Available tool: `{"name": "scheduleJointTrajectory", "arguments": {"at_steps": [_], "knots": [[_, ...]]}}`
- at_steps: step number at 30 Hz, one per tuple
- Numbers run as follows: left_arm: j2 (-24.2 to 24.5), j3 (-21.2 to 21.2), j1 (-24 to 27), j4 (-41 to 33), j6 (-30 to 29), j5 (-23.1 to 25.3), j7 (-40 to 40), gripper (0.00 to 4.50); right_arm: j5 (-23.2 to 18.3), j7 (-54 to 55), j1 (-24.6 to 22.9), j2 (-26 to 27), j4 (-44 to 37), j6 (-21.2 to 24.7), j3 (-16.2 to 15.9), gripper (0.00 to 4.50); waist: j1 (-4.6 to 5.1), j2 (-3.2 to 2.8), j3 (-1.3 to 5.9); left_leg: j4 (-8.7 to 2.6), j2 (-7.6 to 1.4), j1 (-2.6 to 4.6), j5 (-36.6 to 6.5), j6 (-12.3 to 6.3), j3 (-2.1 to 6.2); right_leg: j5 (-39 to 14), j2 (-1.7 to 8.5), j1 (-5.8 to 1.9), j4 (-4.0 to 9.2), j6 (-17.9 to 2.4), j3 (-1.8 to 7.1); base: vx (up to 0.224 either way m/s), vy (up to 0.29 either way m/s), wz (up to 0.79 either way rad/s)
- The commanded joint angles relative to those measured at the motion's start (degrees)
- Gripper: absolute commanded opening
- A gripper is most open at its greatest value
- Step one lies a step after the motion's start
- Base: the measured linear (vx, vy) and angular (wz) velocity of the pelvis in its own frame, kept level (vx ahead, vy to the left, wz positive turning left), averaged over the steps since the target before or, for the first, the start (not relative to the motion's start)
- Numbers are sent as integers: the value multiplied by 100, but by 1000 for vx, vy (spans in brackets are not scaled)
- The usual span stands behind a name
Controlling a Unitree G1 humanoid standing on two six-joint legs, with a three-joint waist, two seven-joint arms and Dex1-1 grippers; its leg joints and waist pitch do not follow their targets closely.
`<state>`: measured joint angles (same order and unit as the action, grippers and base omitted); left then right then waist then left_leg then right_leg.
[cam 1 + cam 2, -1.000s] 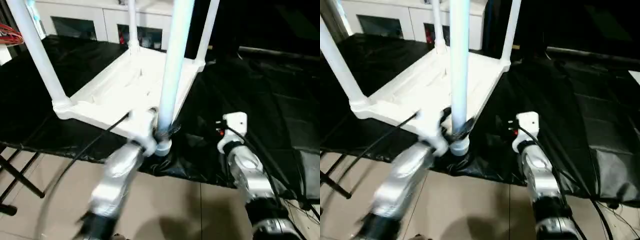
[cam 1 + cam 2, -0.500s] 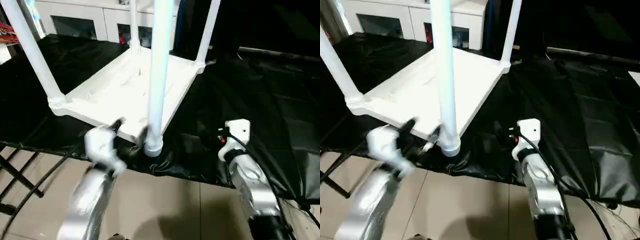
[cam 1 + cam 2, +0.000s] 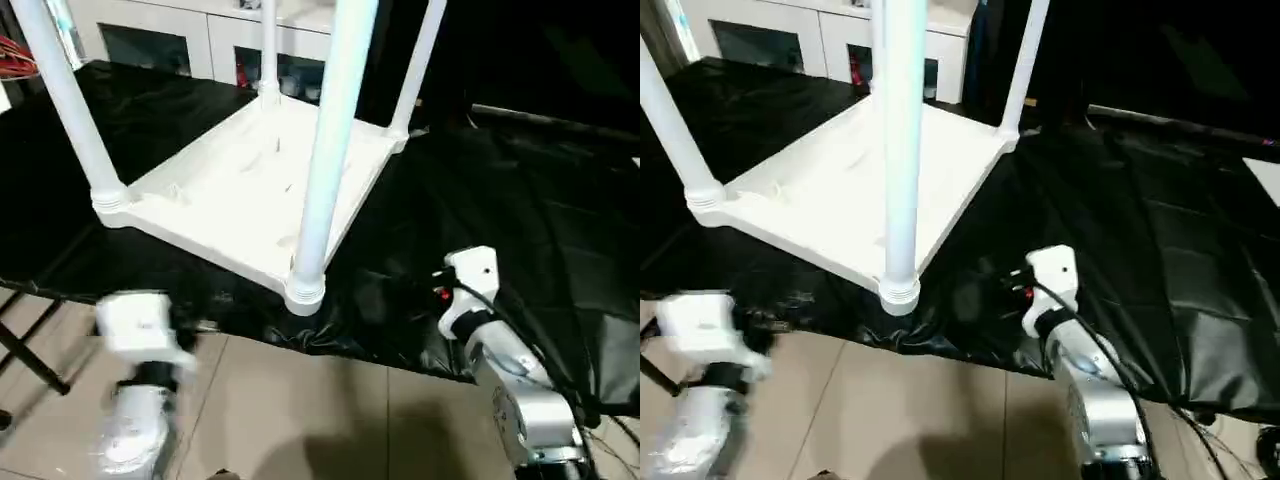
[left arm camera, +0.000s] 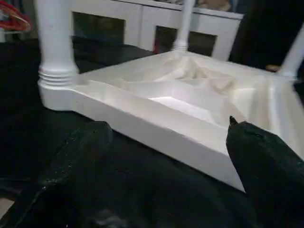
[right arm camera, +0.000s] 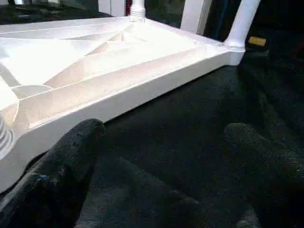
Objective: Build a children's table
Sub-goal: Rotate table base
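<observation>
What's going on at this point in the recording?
A small white plastic children's table lies upside down on a black-covered table, all four white tubular legs standing in its corner sockets. Both the left gripper and the right gripper are open, hold nothing, and are above the black-covered table, clear of the children's table.

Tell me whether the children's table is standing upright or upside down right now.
Upside down. The children's table rests top-down on the black-covered table, ribbed underside facing up, and all four legs rise from its corner sockets, the nearest leg included.
</observation>
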<state>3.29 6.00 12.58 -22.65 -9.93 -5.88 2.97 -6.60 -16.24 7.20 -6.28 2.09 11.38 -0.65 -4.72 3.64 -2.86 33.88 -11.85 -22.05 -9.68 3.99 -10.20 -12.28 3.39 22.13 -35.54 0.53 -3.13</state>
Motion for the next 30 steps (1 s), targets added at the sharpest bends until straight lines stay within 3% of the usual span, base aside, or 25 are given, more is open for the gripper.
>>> {"name": "scheduleJointTrajectory", "arguments": {"at_steps": [1, 5, 6, 8, 9, 10, 11, 12, 13, 14, 15, 16, 19, 21, 24, 27, 28, 29, 30], "knots": [[90, 68, -129, 119, -165, 49, -33, 438, -60, 6, -40, 50, -231, 83, -126, 450, 35, -154, 244, -488, -155, 133, -2200, 273, 108, -1653, 329, -60, 556, -266, 271, 0, 0, 0], [158, 79, -320, 192, -121, 119, -31, 438, -56, 3, -81, 89, -316, 160, -200, 450, 25, -140, 252, -500, -171, 141, -2206, 294, 105, -1497, 333, -81, 548, -333, 273, 0, 0, 0], [158, 78, -326, 192, -123, 119, -32, 438, -55, 3, -81, 89, -317, 163, -201, 450, 17, -141, 246, -501, -169, 177, -2381, 311, 105, -1685, 333, -78, 552, -317, 267, 0, 0, 0], [148, 58, -382, 192, -169, 140, -56, 438, -49, -12, -86, 78, -309, 185, -196, 450, 24, -127, 217, -521, -164, 290, -3081, 344, 124, -2543, 337, -72, 641, -193, 233, 0, 0, 0], [135, 55, -418, 183, -189, 119, -74, 438, -39, -32, -67, 64, -264, 190, -186, 450, 35, -74, 213, -516, -157, 304, -3173, 319, 125, -2743, 338, -81, 673, -149, 222, 0, 0, 0], [130, 44, -442, 175, -205, 121, -96, 438, -41, -52, -40, 46, -215, 192, -172, 450, 57, -101, 164, -510, -118, 410, -3568, 255, 129, -3512, 313, -88, 798, -59, 144, 0, 0, 0], [124, 40, -440, 177, -201, 114, -95, 438, -46, -54, -12, 42, -183, 193, -161, 450, 72, -110, 148, -495, -105, 469, -3698, 233, 130, -3726, 294, -82, 847, -45, 104, 0, 0, 0], [121, 34, -435, 181, -199, 117, -96, 438, -54, -55, 12, 39, -158, 195, -152, 450, 96, -73, 119, -487, -106, 531, -3837, 208, 134, -3921, 273, -83, 899, -40, 52, 0, 0, 0], [117, 21, -427, 190, -194, 134, -95, 438, -71, -54, 52, 31, -122, 199, -140, 450, 126, -104, 114, -517, -100, 501, -3703, 166, 161, -3933, 327, -236, 954, -56, -5, 0, 0, 0], [130, 4, -419, 197, -171, 147, -74, 438, -76, -50, 77, 29, -98, 195, -135, 450, 157, -86, 121, -531, -102, 492, -3671, 154, 171, -3883, 327, -286, 955, -48, -22, 0, 0, 0], [145, -19, -412, 199, -160, 157, -46, 438, -75, -44, 107, 30, -69, 188, -131, 450, 166, -87, 145, -557, -102, 479, -3573, 133, 181, -3747, 347, -357, 947, -82, -14, 0, 0, 0], [156, -37, -410, 199, -156, 181, -38, 438, -68, -32, 146, 42, -24, 176, -128, 450, 179, -78, 160, -561, -101, 475, -3489, 113, 177, -3655, 353, -373, 937, -113, 9, 0, 0, 0], [152, -33, -449, 224, -165, 202, -39, 438, -66, -15, 202, 67, 32, 166, -117, 450, 183, -86, 257, -601, -109, 386, -2792, -45, 143, -2718, 323, -510, 803, -424, 97, 74, 17, -10], [169, -32, -496, 256, -169, 195, -32, 438, -62, -5, 218, 82, 55, 159, -118, 450, 206, -90, 294, -592, -127, 465, -2488, -180, 101, -1875, 281, -500, 700, -832, 105, 81, 5, -2], [197, -34, -609, 325, -174, 187, -28, 438, -49, 9, 234, 100, 99, 132, -133, 450, 183, -111, 319, -549, -78, 459, -1978, -337, 31, -1125, 277, -594, 628, -1186, 133, 87, -7, 2], [212, -38, -628, 359, -164, 175, -1, 438, -48, 22, 222, 107, 92, 131, -137, 450, 113, -90, 365, -473, -7, 356, -1186, -510, -3, -452, 256, -771, 542, -1274, 156, 85, -10, 2], [247, -58, -649, 405, -154, 186, 34, 438, -48, 40, 212, 114, 93, 123, -134, 450, 93, -95, 379, -461, 3, 365, -1034, -547, -3, -289, 242, -786, 521, -1274, 155, 81, -4, 1], [255, -61, -668, 429, -152, 187, 45, 438, -47, 66, 207, 124, 91, 110, -122, 450, 106, -139, 403, -447, 18, 402, -793, -617, 8, 114, 191, -786, 468, -1268, 139, 95, 0, 2], [258, -62, -682, 441, -157, 186, 47, 438, -51, 77, 204, 130, 93, 103, -111, 450, 107, -128, 424, -427, 35, 412, -555, -716, 27, 494, 153, -813, 408, -1260, 122, 95, -3, 3]]}}
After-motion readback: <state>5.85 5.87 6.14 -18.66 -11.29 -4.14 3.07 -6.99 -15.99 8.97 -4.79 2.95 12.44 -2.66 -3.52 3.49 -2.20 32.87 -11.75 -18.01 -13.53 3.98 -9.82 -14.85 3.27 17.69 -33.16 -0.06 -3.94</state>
